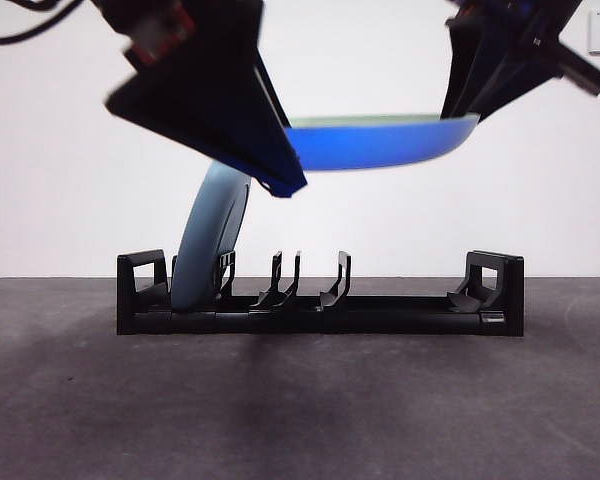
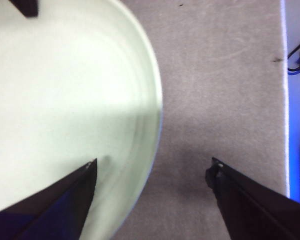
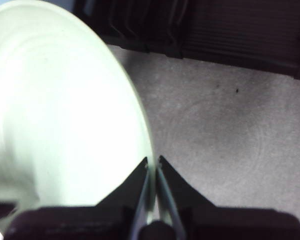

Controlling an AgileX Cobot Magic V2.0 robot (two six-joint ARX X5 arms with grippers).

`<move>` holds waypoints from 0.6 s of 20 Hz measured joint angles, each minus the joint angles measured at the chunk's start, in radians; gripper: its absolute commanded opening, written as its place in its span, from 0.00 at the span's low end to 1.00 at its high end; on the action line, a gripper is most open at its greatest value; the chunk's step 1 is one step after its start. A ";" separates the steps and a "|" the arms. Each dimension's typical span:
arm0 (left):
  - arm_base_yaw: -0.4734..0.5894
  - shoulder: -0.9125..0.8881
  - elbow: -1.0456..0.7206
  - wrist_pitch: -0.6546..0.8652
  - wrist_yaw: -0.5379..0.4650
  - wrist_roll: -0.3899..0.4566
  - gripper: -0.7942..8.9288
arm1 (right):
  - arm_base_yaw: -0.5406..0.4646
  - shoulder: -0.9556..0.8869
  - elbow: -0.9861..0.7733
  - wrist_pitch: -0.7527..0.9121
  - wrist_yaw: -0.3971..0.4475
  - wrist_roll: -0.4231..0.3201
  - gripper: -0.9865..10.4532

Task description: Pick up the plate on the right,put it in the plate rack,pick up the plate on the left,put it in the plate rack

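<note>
Now, risk: plate (image 1: 380,142) hangs flat above rack (image 1: 320,300); thin rim pinch may slip.
Right hand (image 3: 153,167): clamps rim.
Left hand (image 2: 152,172): wide, empty.

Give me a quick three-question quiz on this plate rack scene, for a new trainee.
1. True or false: the long black plastic plate rack already holds one pale round plate standing on edge.
2. Which one clamps the rim of the raised blue-bottomed plate? A: left gripper. B: right gripper.
3. Fill in: the left gripper's jaws are ____.
Key: 1 true; 2 B; 3 open.
</note>
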 measured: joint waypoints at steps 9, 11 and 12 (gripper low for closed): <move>0.000 0.014 0.000 0.037 -0.002 0.010 0.07 | 0.000 -0.063 0.000 -0.047 0.011 -0.022 0.08; -0.011 0.015 0.000 0.039 0.006 0.037 0.07 | -0.001 -0.063 0.000 -0.045 0.011 -0.022 0.08; -0.013 0.015 0.000 0.040 0.006 0.043 0.07 | -0.001 -0.063 0.000 -0.047 0.011 -0.022 0.09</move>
